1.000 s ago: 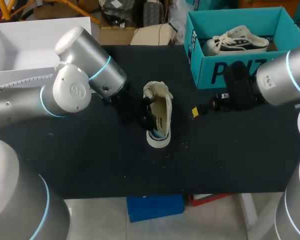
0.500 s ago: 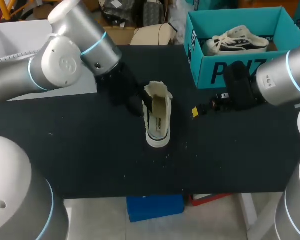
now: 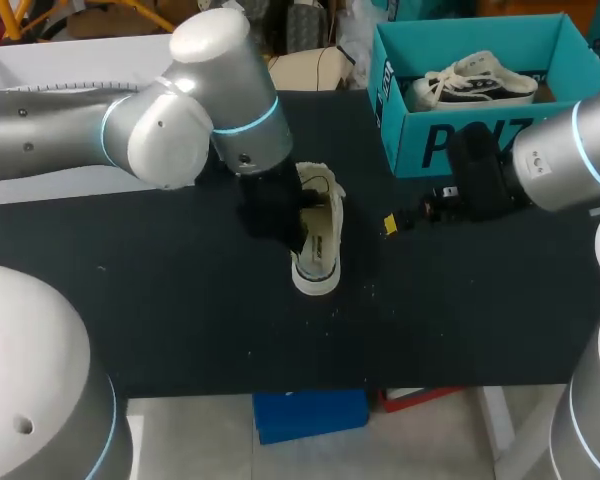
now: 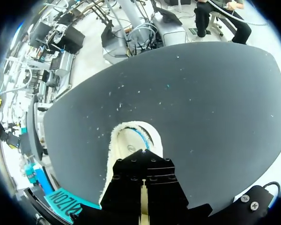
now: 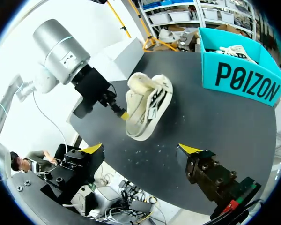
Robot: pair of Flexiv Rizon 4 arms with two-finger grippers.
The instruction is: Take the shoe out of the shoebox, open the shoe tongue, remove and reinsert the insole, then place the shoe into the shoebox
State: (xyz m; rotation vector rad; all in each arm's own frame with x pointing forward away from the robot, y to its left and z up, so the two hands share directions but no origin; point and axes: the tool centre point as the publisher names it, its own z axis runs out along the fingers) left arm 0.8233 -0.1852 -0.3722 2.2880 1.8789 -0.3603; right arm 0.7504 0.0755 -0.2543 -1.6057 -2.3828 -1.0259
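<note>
Across the middle of the head view spreads the black, round-edged table (image 3: 180, 320). The silver left arm (image 3: 160, 140) comes in from 9 o'clock and reaches to the table's centre. The silver right arm (image 3: 570, 150) enters from 3 o'clock and stops short of the centre. At 10 o'clock sits an open white cardboard box (image 3: 60, 60). At 1 o'clock stands the open teal cardboard shoebox (image 3: 430, 145), with a white low-top sneaker with black trim (image 3: 475, 80) lying inside it.

The cream canvas shoe (image 3: 320, 250) lies at the table's centre, out of the shoebox, running lengthwise from 12 to 6 o'clock with its rounded end at 6. The left gripper (image 5: 121, 112) is against the shoe's 9 o'clock side; it is closed. The right gripper (image 5: 141, 154) hangs at the shoe's 3 o'clock, apart from it, spread wide and holding nothing.
</note>
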